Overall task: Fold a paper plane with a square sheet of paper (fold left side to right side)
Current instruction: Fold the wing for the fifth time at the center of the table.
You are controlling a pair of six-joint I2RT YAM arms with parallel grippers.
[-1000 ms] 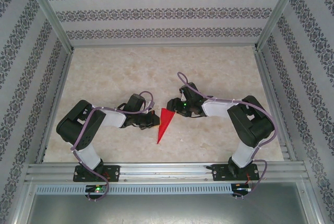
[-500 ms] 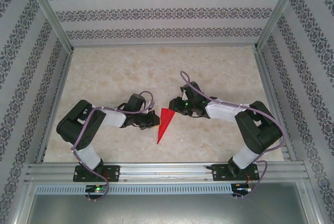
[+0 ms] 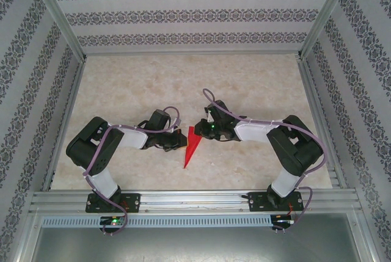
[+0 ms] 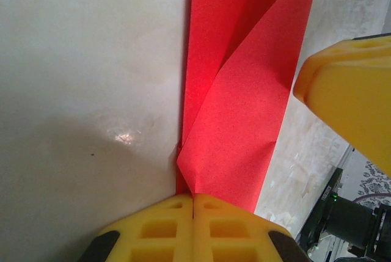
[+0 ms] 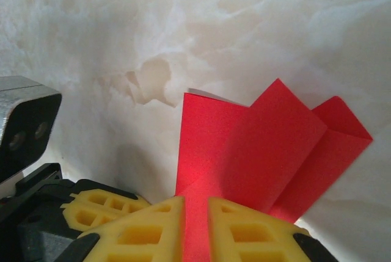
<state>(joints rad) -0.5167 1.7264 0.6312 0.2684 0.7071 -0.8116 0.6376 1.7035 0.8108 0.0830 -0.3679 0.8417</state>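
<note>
The paper plane lies mid-table between both grippers, its point toward the arm bases. It looks featherlight, thin and springy. A hard tug would likely tear or unfold it, so the layered flaps at the wide end are the best place to hold. The left gripper is pressed together at the paper's edge, possibly nipping it. The right gripper stands a sliver apart, with red paper in the gap. Bare tabletop lies all around.
</note>
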